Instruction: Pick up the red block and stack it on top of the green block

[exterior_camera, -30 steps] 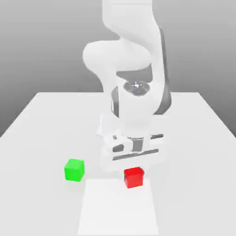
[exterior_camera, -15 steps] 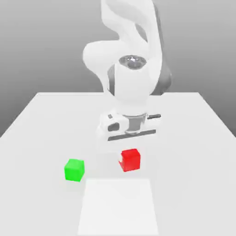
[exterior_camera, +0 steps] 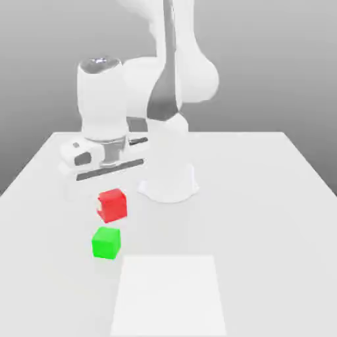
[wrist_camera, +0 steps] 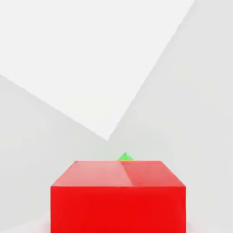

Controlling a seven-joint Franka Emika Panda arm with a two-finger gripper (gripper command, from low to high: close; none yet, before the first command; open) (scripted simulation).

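Hand clamped on red block, held aloft just above and slightly behind green block (corner peeking past red in hand view); needs short forward shift, then descent.

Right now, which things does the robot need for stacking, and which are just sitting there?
Needed for the job:
- red block, held up in the claw
- green block, resting on the table

Just there:
- table
- pale square patch on the table

You will find nothing to read here: red block, green block, arm and table carry no text, label, number or sign.
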